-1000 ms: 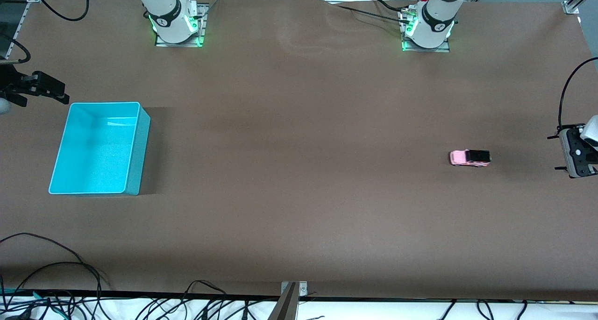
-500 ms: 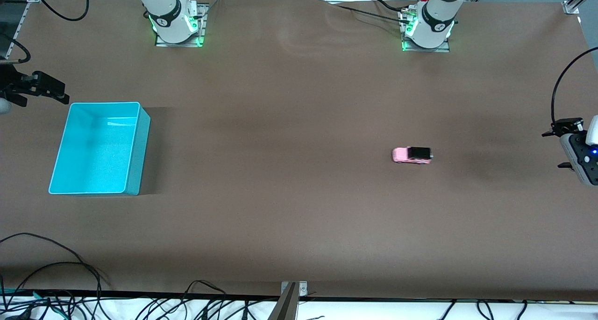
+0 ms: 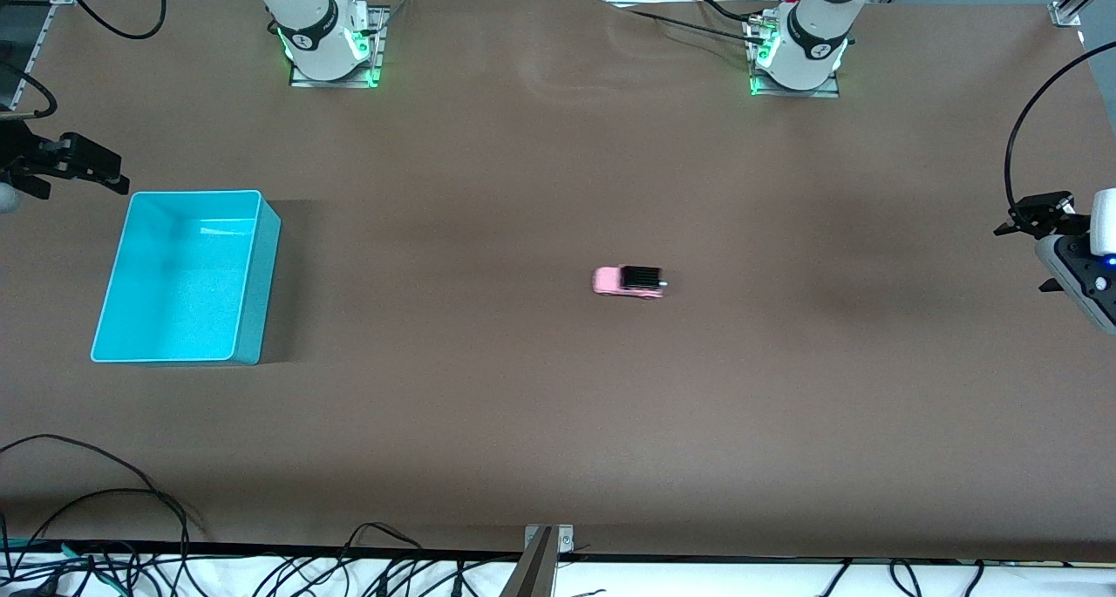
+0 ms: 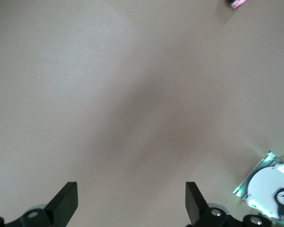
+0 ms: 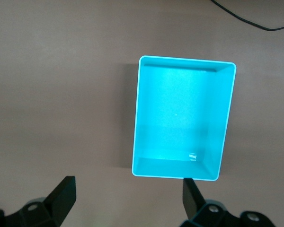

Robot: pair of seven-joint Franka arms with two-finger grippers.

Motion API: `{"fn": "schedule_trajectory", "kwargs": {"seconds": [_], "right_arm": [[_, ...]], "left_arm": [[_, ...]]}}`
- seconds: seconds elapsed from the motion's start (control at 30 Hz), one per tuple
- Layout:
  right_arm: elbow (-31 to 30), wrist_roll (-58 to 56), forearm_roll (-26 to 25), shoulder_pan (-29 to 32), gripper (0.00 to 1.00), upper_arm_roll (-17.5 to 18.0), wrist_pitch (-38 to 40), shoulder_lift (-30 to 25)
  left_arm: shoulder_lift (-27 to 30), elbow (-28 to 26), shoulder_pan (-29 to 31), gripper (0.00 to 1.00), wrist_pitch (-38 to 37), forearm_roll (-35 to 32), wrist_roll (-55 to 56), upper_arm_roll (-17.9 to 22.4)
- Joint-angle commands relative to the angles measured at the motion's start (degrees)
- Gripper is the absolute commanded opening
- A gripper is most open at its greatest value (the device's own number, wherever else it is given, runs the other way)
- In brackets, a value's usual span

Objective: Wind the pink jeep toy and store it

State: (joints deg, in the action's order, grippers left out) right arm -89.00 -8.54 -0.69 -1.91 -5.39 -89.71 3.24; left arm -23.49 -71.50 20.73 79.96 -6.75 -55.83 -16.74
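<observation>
The pink jeep toy (image 3: 628, 281) stands on its wheels on the brown table, about mid-table, untouched by either arm; it also shows at the edge of the left wrist view as the jeep (image 4: 237, 4). My left gripper (image 4: 131, 204) hangs open and empty, high over the left arm's end of the table, its hand (image 3: 1081, 270) far from the jeep. My right gripper (image 5: 128, 196) is open and empty too, up beside the cyan bin (image 5: 137, 113), seen as the right gripper (image 3: 83, 166) in the front view.
The cyan bin (image 3: 266, 266) stands open-topped and empty at the right arm's end of the table. The arm bases (image 3: 327, 35) (image 3: 798, 44) stand along the edge farthest from the front camera. Loose cables (image 3: 105, 501) lie at the nearest edge.
The jeep has rolled across the table from near the left gripper toward the cyan bin. The left hand has lifted and drawn back a little. The right arm has not moved.
</observation>
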Motion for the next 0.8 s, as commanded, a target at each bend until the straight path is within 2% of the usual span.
{"fn": "schedule_trajectory", "kwargs": {"seconds": [0.0,0.27,0.37,0.57,0.77], "right_arm": [[1.4,0.6,-0.4,-0.1,1.0,0.0,0.4,0.4],[1.4,0.6,-0.4,-0.1,1.0,0.0,0.4,0.4],[1.4,0.6,-0.4,-0.1,1.0,0.0,0.4,0.4],[1.3,0.6,-0.4,-0.1,1.0,-0.1,0.4,0.4],[1.3,0.6,-0.5,0.0,1.0,-0.1,0.4,0.5]], "left_arm": [[-0.3,2.7,-2.7,1.0,-3.2,0.0,4.6,-0.2],[-0.2,3.5,-3.5,1.0,-4.6,0.0,7.0,-0.1],[2.1,3.3,-5.0,1.0,-4.0,-0.1,8.5,1.1],[7.6,-2.2,-12.0,1.0,-2.0,2.3,15.8,7.3],[13.7,-11.7,-14.8,1.0,6.1,9.2,22.2,13.3]]}}
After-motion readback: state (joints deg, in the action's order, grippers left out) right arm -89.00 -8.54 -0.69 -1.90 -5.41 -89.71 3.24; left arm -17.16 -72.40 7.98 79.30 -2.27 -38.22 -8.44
